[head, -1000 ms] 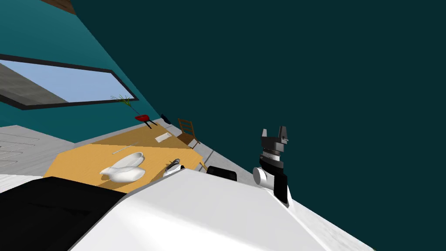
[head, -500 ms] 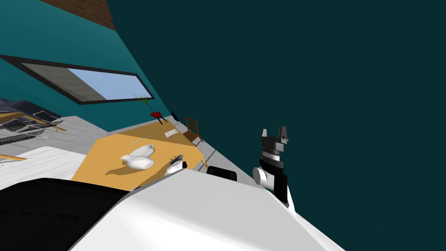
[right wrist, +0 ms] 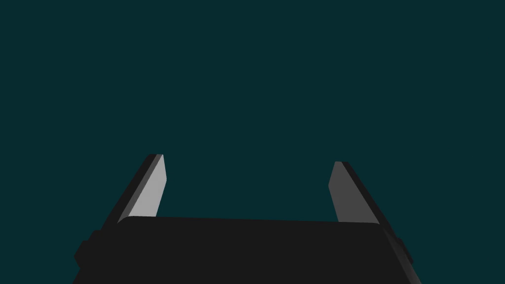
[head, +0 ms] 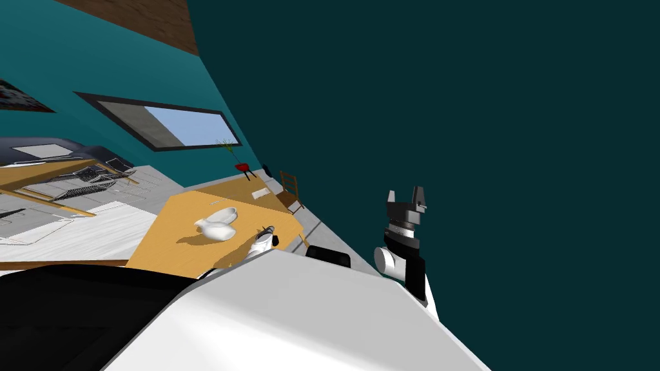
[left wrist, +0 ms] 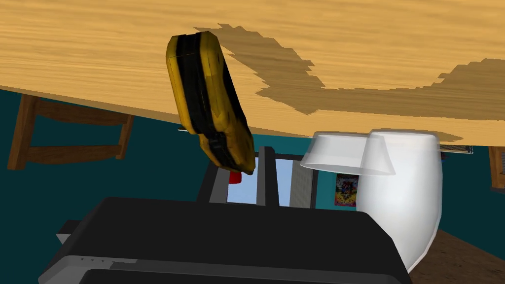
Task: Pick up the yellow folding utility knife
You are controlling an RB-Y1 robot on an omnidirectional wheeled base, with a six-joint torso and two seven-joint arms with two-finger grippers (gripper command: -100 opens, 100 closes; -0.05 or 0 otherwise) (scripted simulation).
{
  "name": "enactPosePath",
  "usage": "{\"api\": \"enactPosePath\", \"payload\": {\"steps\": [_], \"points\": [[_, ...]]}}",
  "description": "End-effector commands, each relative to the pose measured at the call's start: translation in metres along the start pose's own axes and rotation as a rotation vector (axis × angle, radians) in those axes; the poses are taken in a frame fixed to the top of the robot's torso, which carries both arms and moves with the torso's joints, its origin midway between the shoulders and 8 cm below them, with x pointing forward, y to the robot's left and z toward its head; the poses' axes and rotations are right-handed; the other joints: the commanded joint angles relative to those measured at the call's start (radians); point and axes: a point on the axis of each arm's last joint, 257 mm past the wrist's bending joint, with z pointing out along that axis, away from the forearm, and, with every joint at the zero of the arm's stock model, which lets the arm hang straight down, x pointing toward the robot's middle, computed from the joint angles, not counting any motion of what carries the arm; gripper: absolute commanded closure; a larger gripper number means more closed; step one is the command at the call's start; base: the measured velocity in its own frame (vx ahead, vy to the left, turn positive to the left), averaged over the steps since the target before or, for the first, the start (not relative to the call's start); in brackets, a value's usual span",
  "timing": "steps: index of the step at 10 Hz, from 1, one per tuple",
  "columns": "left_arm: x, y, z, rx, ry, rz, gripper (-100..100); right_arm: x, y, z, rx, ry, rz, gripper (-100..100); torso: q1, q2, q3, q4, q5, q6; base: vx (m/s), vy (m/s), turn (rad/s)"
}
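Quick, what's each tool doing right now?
Left tool: closed on the yellow folding utility knife.
Right tool: open, empty.

I count one yellow knife [left wrist: 209,98], two white vessels [left wrist: 402,197], two wooden tables [head: 174,238], several chairs [head: 290,190] and two end effectors [right wrist: 247,159].

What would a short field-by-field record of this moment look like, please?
target: yellow and black knife, no blade showing
left jaws: close together, pinching one end of the knife
knife and table: knife is over the wooden table, near its edge; contact cannot be told
nearby: white dishes on the table, beside the knife
right jaws: open and empty, held up at my right side
farther off: wooden chair past the table
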Motion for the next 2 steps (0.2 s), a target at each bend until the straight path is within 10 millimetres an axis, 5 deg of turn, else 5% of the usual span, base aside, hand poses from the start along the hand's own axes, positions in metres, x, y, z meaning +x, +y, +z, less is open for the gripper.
{"api": "enactPosePath", "payload": {"steps": [1, 2], "points": [[0.0, 0.0, 0.0, 0.0, 0.0, 0.0, 100, 0.0, 0.0, 0.0, 0.0, 0.0, 0.0, 0, 0.0, 0.0, 0.0, 0.0, 0.0, 0.0, -0.001, -0.009, -0.018], [0.0002, -0.0014, 0.0, 0.003, 0.001, -0.002, 0, 0.0, 0.0, 0.0, 0.0, 0.0, 0.0, 0, 0.001, 0.0, 0.0, 0.0, 0.0, -0.001, 0.0, 0.0, 0.0]]}}
